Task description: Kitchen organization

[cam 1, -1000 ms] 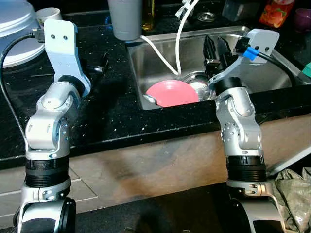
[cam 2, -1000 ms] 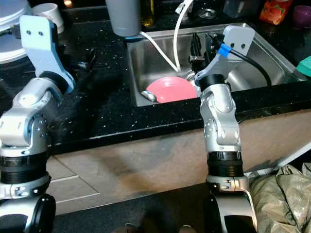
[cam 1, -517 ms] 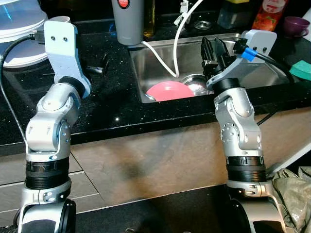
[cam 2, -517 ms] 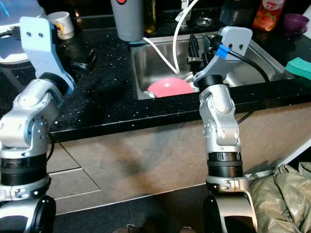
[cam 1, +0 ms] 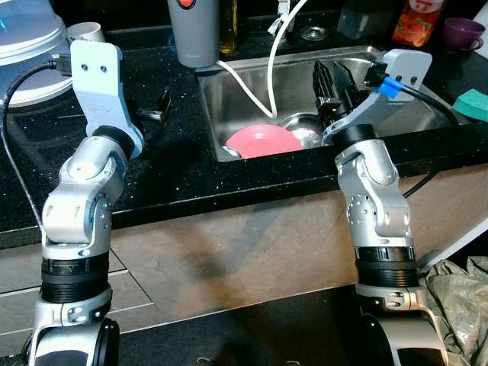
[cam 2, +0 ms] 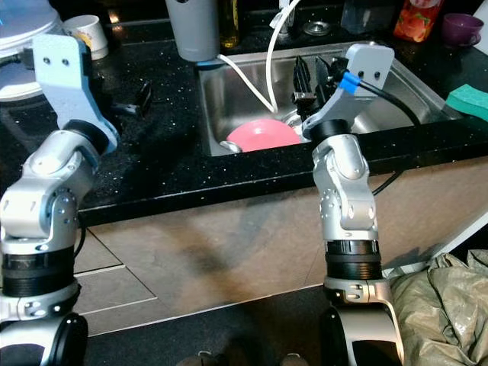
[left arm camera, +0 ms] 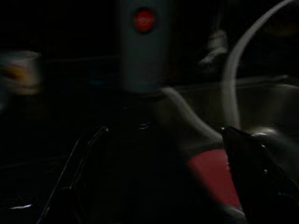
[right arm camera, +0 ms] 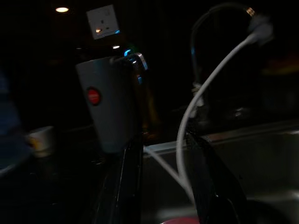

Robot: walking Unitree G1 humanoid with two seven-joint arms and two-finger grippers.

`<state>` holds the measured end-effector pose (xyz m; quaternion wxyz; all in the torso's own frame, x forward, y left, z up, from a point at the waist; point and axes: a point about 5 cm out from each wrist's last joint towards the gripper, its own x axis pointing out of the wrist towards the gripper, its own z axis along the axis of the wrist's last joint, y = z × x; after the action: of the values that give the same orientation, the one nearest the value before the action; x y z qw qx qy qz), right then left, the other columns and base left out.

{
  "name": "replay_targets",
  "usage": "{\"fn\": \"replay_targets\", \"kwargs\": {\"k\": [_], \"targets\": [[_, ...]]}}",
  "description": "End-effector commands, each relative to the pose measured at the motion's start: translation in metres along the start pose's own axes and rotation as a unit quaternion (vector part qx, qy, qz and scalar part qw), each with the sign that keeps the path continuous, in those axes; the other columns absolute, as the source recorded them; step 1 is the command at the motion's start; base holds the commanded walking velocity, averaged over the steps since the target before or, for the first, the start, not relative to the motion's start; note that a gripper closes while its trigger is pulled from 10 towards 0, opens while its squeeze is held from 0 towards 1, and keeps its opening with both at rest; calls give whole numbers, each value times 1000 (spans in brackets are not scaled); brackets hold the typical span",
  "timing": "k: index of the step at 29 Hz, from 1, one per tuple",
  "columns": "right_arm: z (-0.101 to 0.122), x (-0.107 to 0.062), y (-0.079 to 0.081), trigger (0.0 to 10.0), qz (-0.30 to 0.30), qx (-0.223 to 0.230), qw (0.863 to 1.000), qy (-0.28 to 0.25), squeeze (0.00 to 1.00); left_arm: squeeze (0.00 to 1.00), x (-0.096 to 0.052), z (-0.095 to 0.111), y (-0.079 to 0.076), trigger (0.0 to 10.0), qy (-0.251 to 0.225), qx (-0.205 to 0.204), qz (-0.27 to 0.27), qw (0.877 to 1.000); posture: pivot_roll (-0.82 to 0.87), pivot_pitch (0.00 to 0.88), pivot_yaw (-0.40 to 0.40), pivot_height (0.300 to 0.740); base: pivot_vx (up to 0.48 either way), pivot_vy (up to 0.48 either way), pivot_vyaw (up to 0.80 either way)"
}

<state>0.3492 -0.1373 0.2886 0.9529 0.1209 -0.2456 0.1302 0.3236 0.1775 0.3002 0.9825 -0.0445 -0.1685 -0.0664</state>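
Far left on the black worktop (cam 1: 175, 164) stands a pale blue-white domed container (cam 1: 27, 34) with a white cup (cam 1: 85, 31) just behind it, both back from the front edge and out of the arms' reach paths. The left claw (cam 1: 160, 105) moves well above bare worktop between that cup and the sink, empty, its two black fingers parted as the left wrist view shows. A grey jug (cam 1: 194, 30) with a red button stands at the sink's rear left corner, close to the rim, and a white hose (cam 1: 248, 88) loops from the tap area down into the steel sink (cam 1: 415, 114), crossing the space above the dishes. The task's things lie in the basin: a pink plate (cam 1: 263, 141) sits near the front wall, touching or overlapping a metal bowl (cam 1: 305, 128) just beside it. The right claw (cam 1: 335, 80) hangs above the basin over that bowl, fingers spread and gripping nothing, pointing level to slightly upward, not down at the dishes. Room is tight: the hose hangs just to its left and the sink's front wall lies under the wrist, so a straight drop looks the safest approach. Further right, a red carton (cam 1: 412, 23), a purple cup (cam 1: 467, 34) and a green sponge (cam 1: 474, 105) occupy the worktop near its right edge, leaving little set-down room there; the broad bare stretch left of the sink looks the better landing place.
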Motion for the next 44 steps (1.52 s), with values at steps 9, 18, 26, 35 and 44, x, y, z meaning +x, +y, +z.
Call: {"fn": "replay_targets", "kwargs": {"k": [9, 18, 26, 35, 44], "targets": [[6, -37, 28, 10000, 246, 254, 935, 23, 0, 0, -64, 16, -76, 10000, 16, -185, -456, 871, 53, 154, 3, 740, 0, 0, 0], [-10, -74, 19, 10000, 327, 262, 898, 137, 0, 0, -121, -13, -85, 10000, 181, -143, -575, 785, 47, 159, 8, 740, 0, 0, 0], [-52, -113, 7, 10000, 346, 193, 864, 312, 0, 0, -164, -69, -68, 10000, 396, 4, -562, 726, 43, 157, -3, 740, 0, 0, 0], [-86, -145, -2, 10000, 343, 153, 824, 424, 0, 0, -184, -99, -52, 10000, 484, 58, -520, 701, 43, 142, -8, 740, 0, 0, 0], [-104, -174, -19, 10000, 334, 95, 791, 503, 0, 0, -204, -131, -26, 10000, 562, 129, -433, 693, 40, 138, -6, 740, 0, 0, 0]]}}
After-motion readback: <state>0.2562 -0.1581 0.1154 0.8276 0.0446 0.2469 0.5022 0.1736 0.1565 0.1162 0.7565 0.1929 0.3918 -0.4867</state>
